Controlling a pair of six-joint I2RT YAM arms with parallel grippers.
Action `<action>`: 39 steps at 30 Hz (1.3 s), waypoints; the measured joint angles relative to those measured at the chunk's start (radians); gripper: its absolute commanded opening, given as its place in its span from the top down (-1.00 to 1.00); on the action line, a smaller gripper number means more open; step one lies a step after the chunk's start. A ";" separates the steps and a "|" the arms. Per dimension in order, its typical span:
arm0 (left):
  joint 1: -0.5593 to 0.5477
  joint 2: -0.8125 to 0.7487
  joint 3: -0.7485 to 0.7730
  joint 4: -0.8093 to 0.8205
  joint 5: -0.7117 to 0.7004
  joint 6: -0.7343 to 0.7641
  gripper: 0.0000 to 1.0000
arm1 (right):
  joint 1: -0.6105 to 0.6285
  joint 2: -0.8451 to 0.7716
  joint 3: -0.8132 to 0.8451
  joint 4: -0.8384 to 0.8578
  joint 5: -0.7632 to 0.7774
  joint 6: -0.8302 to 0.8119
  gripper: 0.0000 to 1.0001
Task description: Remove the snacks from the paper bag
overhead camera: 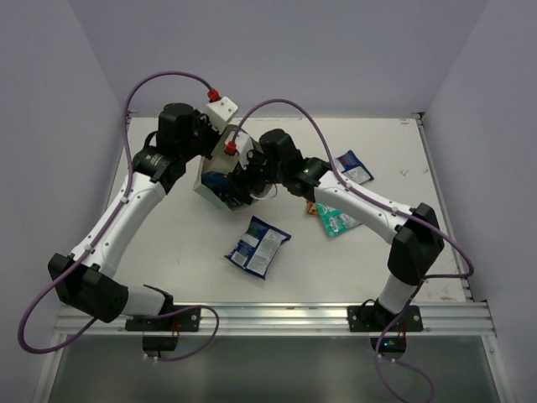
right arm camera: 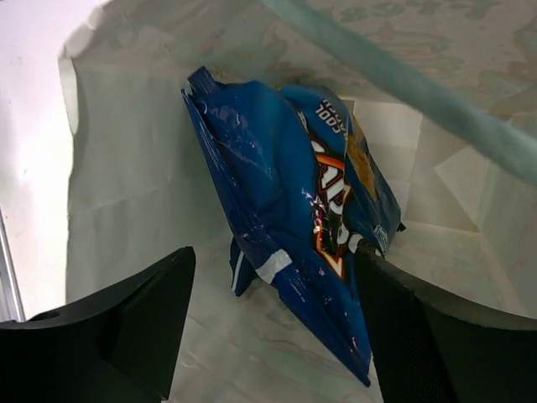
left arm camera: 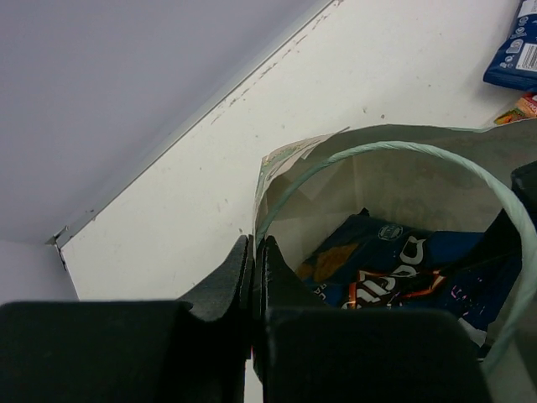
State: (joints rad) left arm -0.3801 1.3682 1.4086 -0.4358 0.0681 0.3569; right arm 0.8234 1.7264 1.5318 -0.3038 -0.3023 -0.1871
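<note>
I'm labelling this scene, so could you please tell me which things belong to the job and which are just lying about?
Job: paper bag, blue packet inside it, near blue packet, teal-green packet, far blue packet.
Lying about: purple cables, metal mounting rail.

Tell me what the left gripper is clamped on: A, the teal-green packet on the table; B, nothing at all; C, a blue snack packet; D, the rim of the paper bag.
D: in the left wrist view the left gripper is shut on the paper bag at its rim, while a blue packet lies loose inside.
</note>
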 measured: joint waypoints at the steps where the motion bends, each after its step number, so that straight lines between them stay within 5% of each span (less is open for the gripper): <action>1: 0.000 -0.001 0.000 0.000 0.005 0.001 1.00 | 0.000 0.005 0.000 0.001 -0.005 -0.008 -0.60; 10: 0.000 -0.001 0.000 -0.001 0.038 0.002 1.00 | 0.000 0.095 0.000 0.003 -0.008 -0.043 -0.31; 16: 0.000 -0.002 -0.010 0.002 0.040 0.002 1.00 | 0.000 0.111 0.002 0.005 -0.007 -0.053 0.66; 21: 0.000 -0.013 -0.052 0.023 0.010 0.002 1.00 | 0.001 0.061 0.002 0.008 0.006 -0.051 1.00; 39: -0.001 -0.058 -0.114 0.045 -0.085 -0.029 1.00 | 0.000 -0.226 0.005 0.077 0.077 -0.053 1.00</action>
State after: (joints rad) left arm -0.3813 1.3106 1.2942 -0.3912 -0.0170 0.3283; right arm 0.8238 1.5002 1.5372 -0.2264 -0.2249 -0.2405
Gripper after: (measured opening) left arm 0.032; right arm 0.025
